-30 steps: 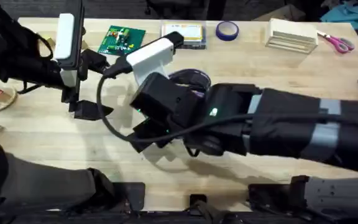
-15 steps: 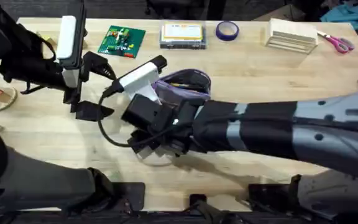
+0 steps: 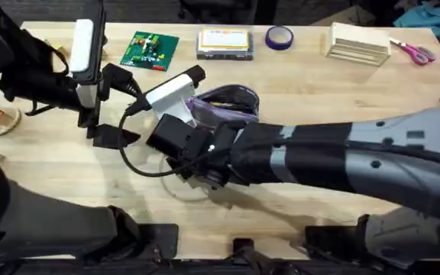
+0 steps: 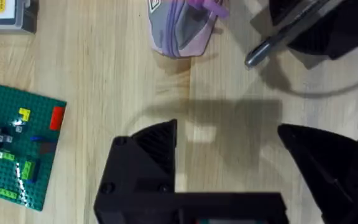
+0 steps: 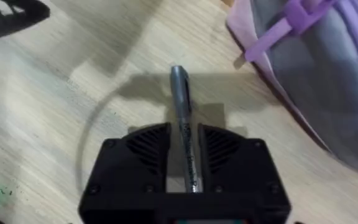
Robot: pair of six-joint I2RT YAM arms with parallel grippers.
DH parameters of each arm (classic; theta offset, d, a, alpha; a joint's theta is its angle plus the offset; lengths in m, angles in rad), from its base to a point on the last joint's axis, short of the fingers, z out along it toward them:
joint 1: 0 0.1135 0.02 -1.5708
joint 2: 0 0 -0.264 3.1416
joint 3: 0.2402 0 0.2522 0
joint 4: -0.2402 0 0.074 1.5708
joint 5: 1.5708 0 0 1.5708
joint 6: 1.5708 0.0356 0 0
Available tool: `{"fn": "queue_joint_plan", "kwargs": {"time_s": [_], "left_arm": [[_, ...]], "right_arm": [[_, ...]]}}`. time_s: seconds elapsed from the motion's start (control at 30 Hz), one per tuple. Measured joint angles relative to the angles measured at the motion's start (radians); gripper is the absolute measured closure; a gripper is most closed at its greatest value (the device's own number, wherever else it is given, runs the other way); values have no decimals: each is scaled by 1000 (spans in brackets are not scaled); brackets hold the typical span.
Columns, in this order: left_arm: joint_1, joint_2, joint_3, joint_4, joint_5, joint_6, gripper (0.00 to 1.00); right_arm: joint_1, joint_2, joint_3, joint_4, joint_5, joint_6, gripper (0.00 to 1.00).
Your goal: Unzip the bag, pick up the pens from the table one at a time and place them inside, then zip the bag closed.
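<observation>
Right gripper (image 5: 185,155) closes on silver-grey pen (image 5: 184,124) between black fingers; pen tip juts forward past fingers, just above table (image 5: 55,112). Bag (image 5: 328,81) just beside pen, zipper pull (image 5: 278,31) near tip. From overhead, right gripper (image 3: 176,159) sits left of bag (image 3: 224,103), mid-table. Left gripper (image 4: 229,162) gapes wide, empty, left of bag (image 4: 182,28), apart.

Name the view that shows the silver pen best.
The right wrist view: the silver pen lies between the closing right gripper fingers. The left wrist view catches its tip; overhead, the arm hides it.
</observation>
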State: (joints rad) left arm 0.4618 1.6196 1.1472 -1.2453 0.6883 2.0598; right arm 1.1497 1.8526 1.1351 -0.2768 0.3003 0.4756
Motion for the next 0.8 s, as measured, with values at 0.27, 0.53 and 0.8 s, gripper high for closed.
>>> {"fn": "queue_joint_plan", "kwargs": {"time_s": [0.27, 0.53, 0.8], "left_arm": [[0, 0, 0, 0, 0, 0, 8], [0, 0, 0, 0, 0, 0, 8], [0, 0, 0, 0, 17, 0, 8]], "right_arm": [[0, 0, 10, -28, 8, 0, 958], [1, 0, 20, -65, 7, -1, 968], [-1, -52, 5, -101, -18, -82, 972]]}}
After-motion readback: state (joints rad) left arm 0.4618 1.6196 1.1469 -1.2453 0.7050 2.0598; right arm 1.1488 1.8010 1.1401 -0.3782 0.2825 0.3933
